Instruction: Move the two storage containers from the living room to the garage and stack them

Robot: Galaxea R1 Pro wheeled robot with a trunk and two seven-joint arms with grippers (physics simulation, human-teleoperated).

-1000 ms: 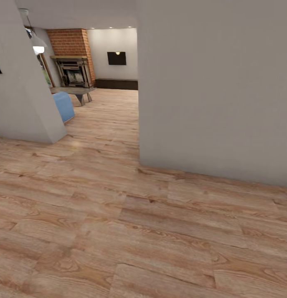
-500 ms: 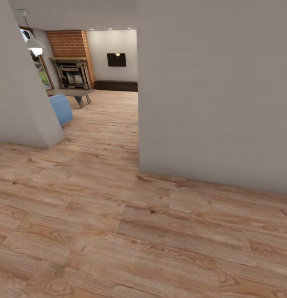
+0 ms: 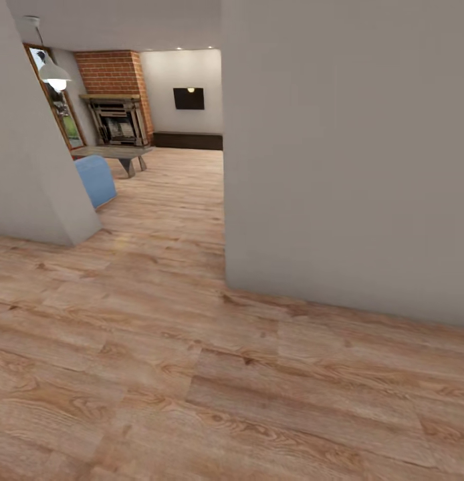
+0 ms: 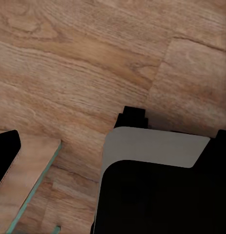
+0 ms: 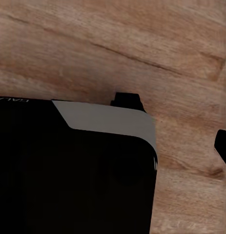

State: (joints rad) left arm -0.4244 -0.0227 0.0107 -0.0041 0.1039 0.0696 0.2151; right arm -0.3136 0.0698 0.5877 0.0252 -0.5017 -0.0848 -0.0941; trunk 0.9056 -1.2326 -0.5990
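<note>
Hallway wall (image 3: 345, 153) beside living room (image 3: 158, 113) opening; cannot tell either gripper's state

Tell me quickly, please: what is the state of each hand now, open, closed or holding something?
Left hand: cannot be told; the left wrist view shows light wood-plank floor.
Right hand: cannot be told, same reason.

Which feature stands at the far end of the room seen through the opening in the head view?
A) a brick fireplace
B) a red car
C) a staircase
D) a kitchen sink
A: a brick fireplace stands at the far end, beyond the wood-plank floor.
</note>
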